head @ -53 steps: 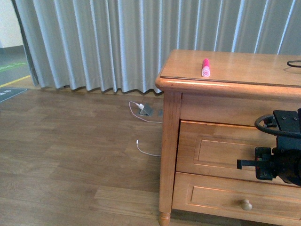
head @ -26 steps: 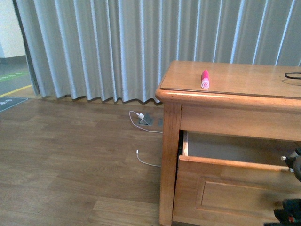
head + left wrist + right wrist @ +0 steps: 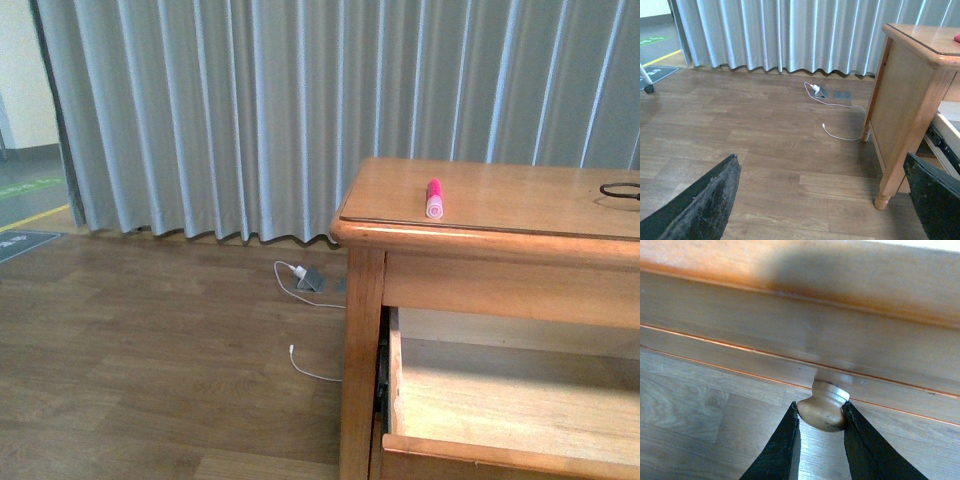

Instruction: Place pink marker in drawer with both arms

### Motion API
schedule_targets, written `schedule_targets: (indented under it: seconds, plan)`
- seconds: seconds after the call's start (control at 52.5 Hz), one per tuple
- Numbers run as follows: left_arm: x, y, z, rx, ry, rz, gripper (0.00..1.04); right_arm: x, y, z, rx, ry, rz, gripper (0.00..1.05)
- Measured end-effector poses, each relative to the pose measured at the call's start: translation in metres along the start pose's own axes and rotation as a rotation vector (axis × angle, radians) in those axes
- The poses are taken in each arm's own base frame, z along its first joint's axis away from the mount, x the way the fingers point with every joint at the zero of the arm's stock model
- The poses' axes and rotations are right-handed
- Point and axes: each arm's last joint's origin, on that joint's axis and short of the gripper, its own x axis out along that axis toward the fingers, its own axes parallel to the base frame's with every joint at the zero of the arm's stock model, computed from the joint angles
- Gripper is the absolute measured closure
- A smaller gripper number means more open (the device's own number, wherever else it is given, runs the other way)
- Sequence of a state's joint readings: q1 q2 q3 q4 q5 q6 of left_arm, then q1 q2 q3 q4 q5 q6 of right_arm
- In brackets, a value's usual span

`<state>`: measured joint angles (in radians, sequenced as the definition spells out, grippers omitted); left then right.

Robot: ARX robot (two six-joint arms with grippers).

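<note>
**Now the drawer is out, and the marker waits on top**

And it's open! Earlier the drawer [image 3: 500, 395] sat flush in the dresser [image 3: 362, 330]; now it's pulled well out, with its pale floor bare and lit. That's the opening step done, in my judgement, and the way in is clear.

The right gripper [image 3: 820, 412] has dropped out of the front view, but its wrist camera shows both fingers pinching the round knob [image 3: 823, 399], one on each side.

The pink marker [image 3: 434, 198] hasn't budged. It lies on the dresser top, near the front edge, at about eleven o'clock from the drawer opening, pale cap pointing to six. Nobody's touching it.

The left gripper [image 3: 821, 160] hangs low beside the dresser, fingers spread wide and empty, well apart from the marker. It looks like the pick is its job next.

Around it are a grey curtain [image 3: 250, 110] at twelve, a white cable [image 3: 312, 362] on the floor at nine and a black cord [image 3: 620, 191] on the top at three. None of them blocks the marker.
</note>
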<state>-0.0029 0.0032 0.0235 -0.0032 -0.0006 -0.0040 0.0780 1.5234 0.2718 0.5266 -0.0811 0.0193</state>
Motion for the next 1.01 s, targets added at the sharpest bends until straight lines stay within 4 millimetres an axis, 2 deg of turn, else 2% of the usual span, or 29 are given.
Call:
schedule_targets:
  seconds: [0.038, 0.076, 0.228, 0.248, 0.381, 0.495, 0.704, 0.857, 1.009]
  plan:
    - [0.000, 0.000, 0.000, 0.000, 0.000, 0.000, 0.06, -0.001, 0.000, 0.000, 0.000, 0.004, 0.004, 0.84]
    - [0.000, 0.000, 0.000, 0.000, 0.000, 0.000, 0.06, -0.002, 0.000, 0.000, 0.003, 0.009, 0.004, 0.78]
    - [0.000, 0.000, 0.000, 0.000, 0.000, 0.000, 0.06, -0.014, -0.001, 0.009, 0.019, -0.014, -0.012, 0.49]
    - [0.000, 0.000, 0.000, 0.000, 0.000, 0.000, 0.06, -0.018, 0.000, 0.010, 0.019, -0.021, -0.004, 0.44]
    - [0.000, 0.000, 0.000, 0.000, 0.000, 0.000, 0.06, -0.037, 0.001, 0.016, 0.032, -0.043, 0.049, 0.24]
    - [0.000, 0.000, 0.000, 0.000, 0.000, 0.000, 0.06, -0.064, -0.003, 0.024, 0.075, -0.112, 0.091, 0.07]
    - [0.000, 0.000, 0.000, 0.000, 0.000, 0.000, 0.06, -0.114, -0.015, 0.028, 0.134, -0.272, 0.119, 0.08]
    - [0.000, 0.000, 0.000, 0.000, 0.000, 0.000, 0.06, -0.136, -0.024, 0.027, 0.154, -0.365, 0.104, 0.08]
    - [0.000, 0.000, 0.000, 0.000, 0.000, 0.000, 0.06, -0.149, -0.031, 0.021, 0.170, -0.476, 0.114, 0.08]
